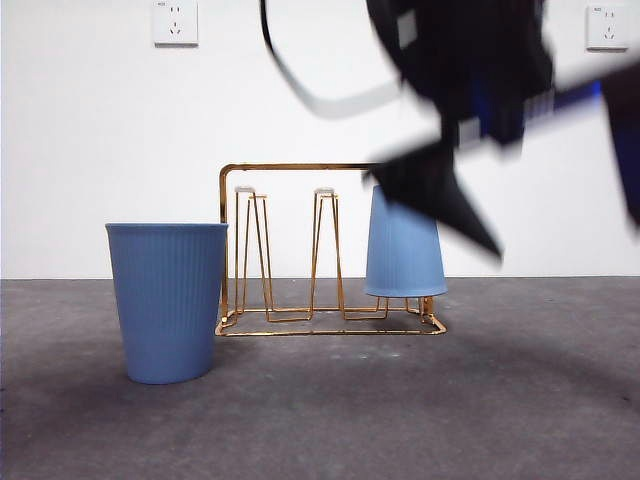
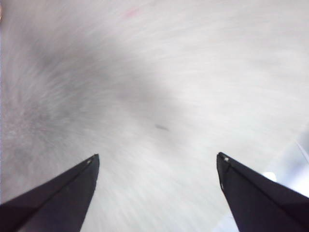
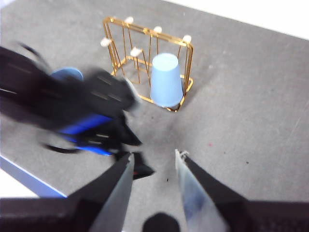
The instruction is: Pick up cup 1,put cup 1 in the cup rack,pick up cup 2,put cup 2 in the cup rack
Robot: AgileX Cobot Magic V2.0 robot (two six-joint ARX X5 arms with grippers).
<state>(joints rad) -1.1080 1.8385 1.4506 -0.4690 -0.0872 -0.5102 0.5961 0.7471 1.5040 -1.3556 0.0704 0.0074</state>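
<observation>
A dark arm [image 1: 470,90] at the upper right of the front view was smeared by motion, and its top was cut off by the frame's upper edge. It covered the top of the inverted blue cup [image 1: 404,250] and the upper right corner of the cup rack [image 1: 300,168]. In the right wrist view the same blurred arm hid most of the second blue cup [image 3: 67,74] at centre left. The left wrist view showed only a streaked pale surface, too blurred to identify.

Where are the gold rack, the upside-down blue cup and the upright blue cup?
gold rack [image 1: 300,168]: front view, top bar of its frame.
upside-down blue cup [image 1: 403,250]: front view, its side wall.
upright blue cup [image 1: 168,300]: front view, its ribbed side.
</observation>
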